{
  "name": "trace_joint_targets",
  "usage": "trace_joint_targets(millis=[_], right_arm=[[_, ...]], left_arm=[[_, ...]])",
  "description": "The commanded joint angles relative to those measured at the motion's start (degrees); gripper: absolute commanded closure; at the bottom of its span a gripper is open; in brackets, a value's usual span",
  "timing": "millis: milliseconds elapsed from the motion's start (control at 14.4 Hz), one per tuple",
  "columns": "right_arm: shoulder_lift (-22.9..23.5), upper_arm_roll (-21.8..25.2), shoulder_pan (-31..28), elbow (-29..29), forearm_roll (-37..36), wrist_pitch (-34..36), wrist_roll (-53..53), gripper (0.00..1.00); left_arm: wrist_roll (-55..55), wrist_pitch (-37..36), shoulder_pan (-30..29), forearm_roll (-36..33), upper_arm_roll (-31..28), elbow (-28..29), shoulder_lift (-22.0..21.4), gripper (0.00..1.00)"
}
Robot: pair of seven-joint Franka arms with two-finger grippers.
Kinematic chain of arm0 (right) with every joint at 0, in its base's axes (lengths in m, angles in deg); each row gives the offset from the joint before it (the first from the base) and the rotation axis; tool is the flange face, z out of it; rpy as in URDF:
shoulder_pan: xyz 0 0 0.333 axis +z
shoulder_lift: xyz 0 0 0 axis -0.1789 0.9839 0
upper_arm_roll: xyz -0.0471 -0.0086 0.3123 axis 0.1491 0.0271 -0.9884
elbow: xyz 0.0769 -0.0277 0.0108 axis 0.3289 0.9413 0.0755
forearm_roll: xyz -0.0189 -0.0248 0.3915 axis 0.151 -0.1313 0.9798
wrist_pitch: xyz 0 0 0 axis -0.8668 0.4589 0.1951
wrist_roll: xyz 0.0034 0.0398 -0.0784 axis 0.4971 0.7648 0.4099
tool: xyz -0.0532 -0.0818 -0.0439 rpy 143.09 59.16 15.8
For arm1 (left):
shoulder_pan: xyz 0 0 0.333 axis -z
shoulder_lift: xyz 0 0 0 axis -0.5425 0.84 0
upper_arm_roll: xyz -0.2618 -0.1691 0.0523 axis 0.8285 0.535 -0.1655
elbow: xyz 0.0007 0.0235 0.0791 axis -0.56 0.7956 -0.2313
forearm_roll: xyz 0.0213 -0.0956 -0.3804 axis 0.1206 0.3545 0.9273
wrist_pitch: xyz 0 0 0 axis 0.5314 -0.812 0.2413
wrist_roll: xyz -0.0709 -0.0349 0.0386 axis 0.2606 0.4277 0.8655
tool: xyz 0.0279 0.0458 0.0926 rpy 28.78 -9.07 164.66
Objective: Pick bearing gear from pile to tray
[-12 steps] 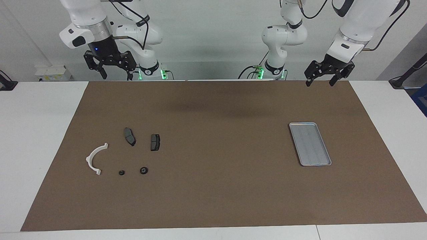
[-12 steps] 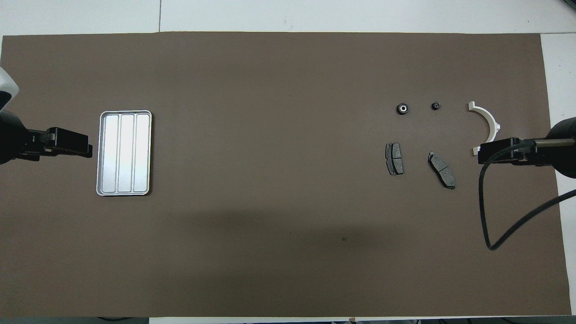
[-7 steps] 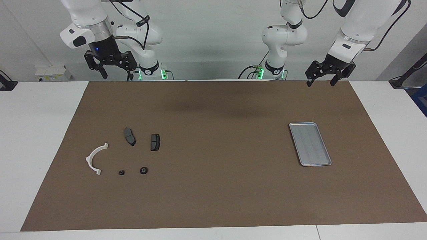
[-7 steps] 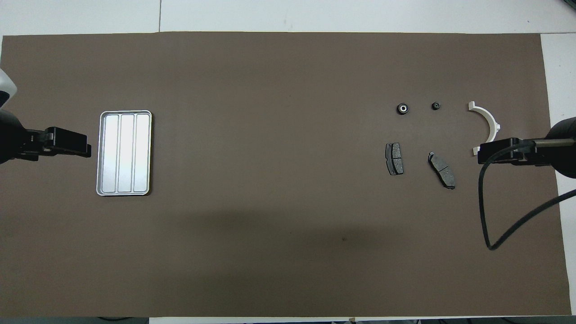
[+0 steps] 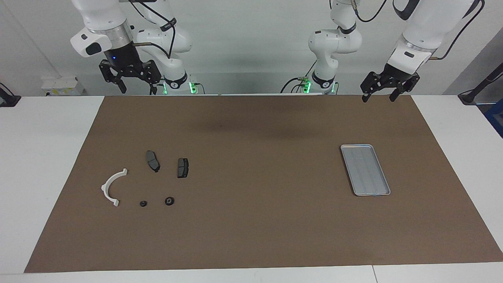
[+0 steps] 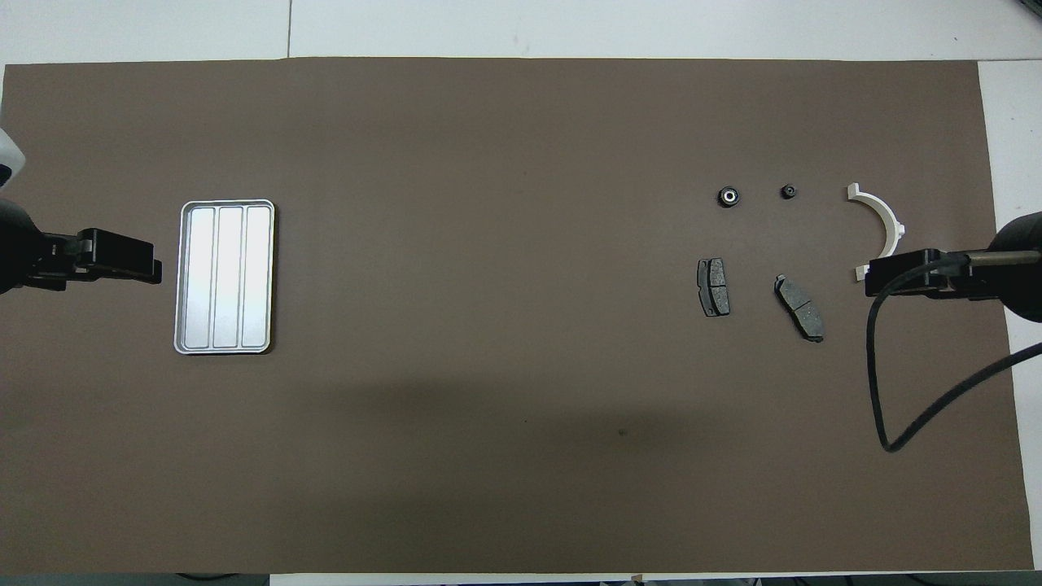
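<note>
Since the earlier frames the left gripper (image 5: 379, 95) has drawn slightly toward the left arm's end of the table, away from the tray (image 5: 365, 169), while the right gripper (image 5: 136, 87) and all the parts lie as before. Both arms hang raised at the two ends of the brown mat (image 5: 259, 184), wrists bent down, fingers pointing at the table and spread wide with nothing between them. The left gripper is over the mat's edge on the tray's end; the right gripper is over the mat's edge on the pile's end. The tray lies flat toward the left arm's end, holding nothing. The pile is scattered toward the right arm's end: a white bracket (image 5: 112, 187), two pads (image 5: 152, 160) (image 5: 182, 167) nearer the robots, and two black rings (image 5: 169, 201) (image 5: 143, 203) farther from them, all apart from one another. The facing view shows more of both arms, with their height above the table and the open fingers. The overhead view shows only the gripper ends edge-on, the right gripper covering the bracket's near tip, and it alone shows the tray's lengthwise ridges clearly and a pale centre in the larger ring.
</note>
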Motion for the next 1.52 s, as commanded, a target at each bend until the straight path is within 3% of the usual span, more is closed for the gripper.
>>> trace_joint_targets(millis=[0,208,416,832,1178,1455], right_arm=[[-0.2,-0.1,-0.5,0.1,1.4,-0.6,0.8,0.0],[-0.5,-0.1,-0.5,1.2,1.4,-1.1,0.5,0.0],[1.4,0.0,-0.6,5.5,0.9,-7.1,0.0,0.0],[14.7,0.0,-0.3,5.7,-0.6,-18.0,-5.3,0.0],[26.5,0.0,-0.2,4.9,-3.6,-30.1,-7.4,0.0],[32.9,0.0,0.1,0.9,-5.0,-32.2,-12.7,0.0]], left_arm=[[0.1,0.7,-0.2,-0.6,0.0,0.8,-1.2,0.0],[0.0,0.9,-0.1,-0.6,0.0,1.2,-1.2,0.0],[0.4,2.2,-0.2,-0.6,0.0,3.7,-2.5,0.0],[-0.1,5.1,0.3,-0.6,0.0,3.8,-2.4,0.0],[-0.6,5.8,0.7,-0.6,0.1,7.6,-4.2,0.0],[0.0,5.9,0.7,-0.6,0.1,7.9,-4.3,0.0]])
